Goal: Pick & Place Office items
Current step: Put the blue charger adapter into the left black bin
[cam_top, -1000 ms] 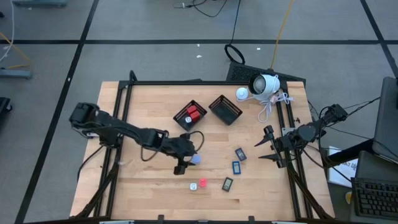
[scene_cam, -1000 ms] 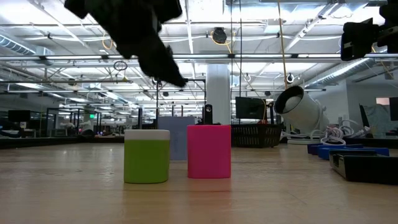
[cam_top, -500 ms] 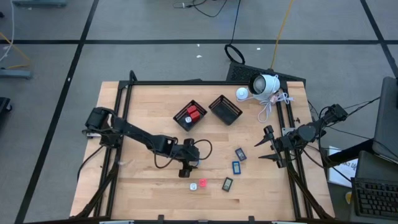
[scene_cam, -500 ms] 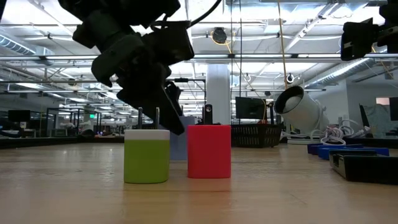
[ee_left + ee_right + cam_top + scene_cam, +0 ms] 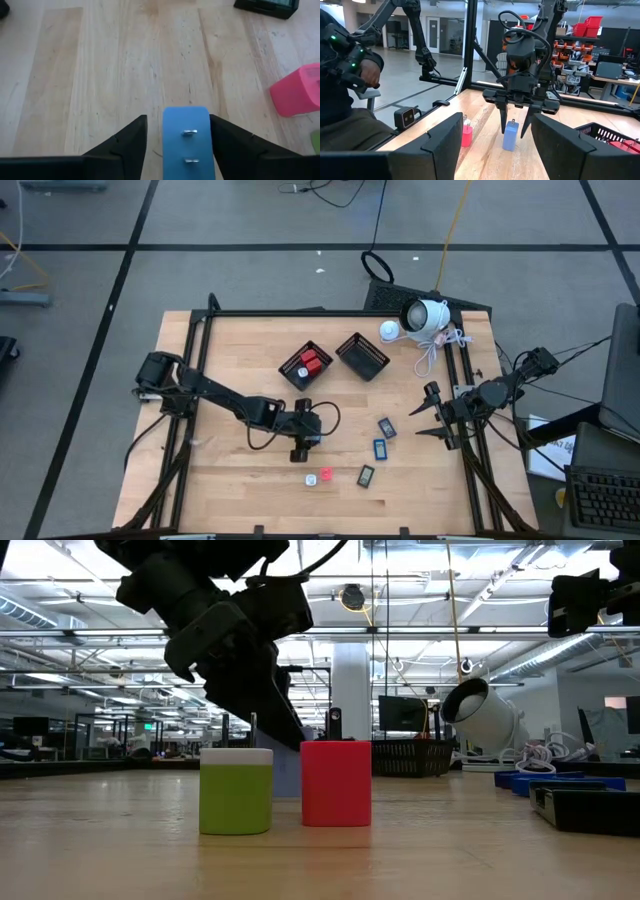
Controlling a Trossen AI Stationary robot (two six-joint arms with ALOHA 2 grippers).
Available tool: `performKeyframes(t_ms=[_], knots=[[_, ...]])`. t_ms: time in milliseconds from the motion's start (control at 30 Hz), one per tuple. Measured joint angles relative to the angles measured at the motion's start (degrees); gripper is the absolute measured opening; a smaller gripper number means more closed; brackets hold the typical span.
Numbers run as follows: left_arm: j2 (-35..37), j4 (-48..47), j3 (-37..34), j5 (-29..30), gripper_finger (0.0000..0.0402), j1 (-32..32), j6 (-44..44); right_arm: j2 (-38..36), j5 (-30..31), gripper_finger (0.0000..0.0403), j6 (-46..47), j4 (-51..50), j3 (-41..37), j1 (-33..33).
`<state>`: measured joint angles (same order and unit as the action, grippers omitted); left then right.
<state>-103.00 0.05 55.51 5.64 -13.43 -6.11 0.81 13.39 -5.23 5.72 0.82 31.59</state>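
Left wrist view: left gripper (image 5: pixel 177 145) is down at the surface (image 5: pixel 100 75) w/ its fingers (image 5: pixel 127 137) apart on either side of the pale blue block (image 5: pixel 186 140), which stands upright w/ two metal prongs on its upper face; a narrow gap shows on the left side only, so the fingers look not yet clamped, though contact lower down is hard to judge. High view puts this near mid-surface, just up from the red block (image 5: pixel 326 475) and a small white bit (image 5: pixel 310 478); three dark blue-faced rectangles (image 5: pixel 380 447) lie to the right, well apart, and two mesh baskets (image 5: pixel 362 355) sit farther back, one w/ red pieces in it. Right gripper (image 5: pixel 428 418) waits at the right edge, fingers apart, holding nothing. Risks, as I judge them: if the fingers close off-centre, one touches first and tips or skids the block before the other arrives; a grip too low or too shallow could let it twist out on the lift; a hasty lift might swing it into the pink block (image 5: pixel 297 92) nearby. On the carry, dropping short of the basket rim is the likely miss.
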Motion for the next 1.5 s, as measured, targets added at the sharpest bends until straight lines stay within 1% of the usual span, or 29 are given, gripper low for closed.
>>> performKeyframes(t_ms=[367,667,1233,1500], knots=[[0.0,-4.0,0.0,-0.1,0.0157,0.0,-0.4,0.0,0.0,0.0224,0.0,0.0,0.0,0.0],[0.0,-3.3,0.0,-0.1,0.0140,0.0,-0.3,0.0,0.0,0.0224,0.0,0.0,0.0,0.0],[0.0,-3.2,0.0,-0.1,0.0182,0.0,0.0,0.0,0.0,0.0224,0.0,0.0,0.0,0.0],[0.1,-3.4,1.9,-0.1,0.0183,0.0,0.1,0.0,0.0,0.0224,0.0,0.0,0.0,0.0]])
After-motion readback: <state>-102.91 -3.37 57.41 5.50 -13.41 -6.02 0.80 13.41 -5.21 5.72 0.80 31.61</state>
